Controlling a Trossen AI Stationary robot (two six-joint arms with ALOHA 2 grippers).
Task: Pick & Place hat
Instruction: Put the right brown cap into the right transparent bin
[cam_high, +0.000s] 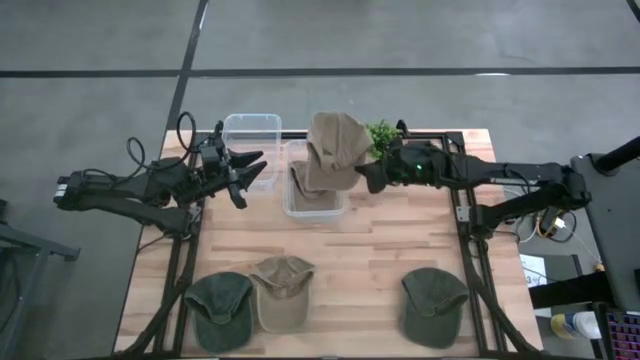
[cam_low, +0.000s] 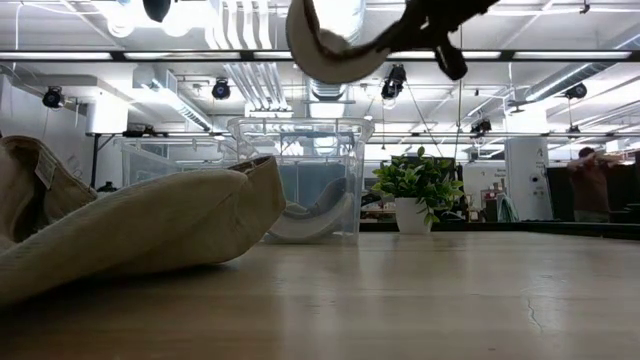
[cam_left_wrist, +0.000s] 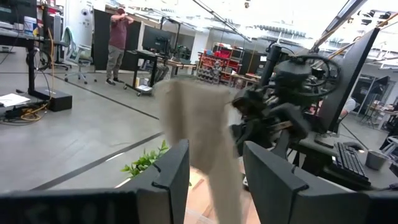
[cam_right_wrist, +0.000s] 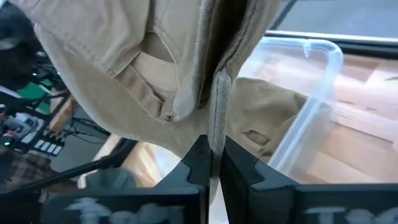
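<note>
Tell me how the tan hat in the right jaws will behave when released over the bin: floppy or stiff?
Likely floppy: the tan hat hangs draped from the right gripper, its fabric folding in the right wrist view. Probably light, since a thin pinch of cloth carries it. It should slump rather than roll, much like the hat already in the clear bin.

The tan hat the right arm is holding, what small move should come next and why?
Probably lower it and let go. The right tool is shut on the tan hat, which hangs over the clear bin that already holds another hat. The left tool waits open beside the empty bin.
</note>
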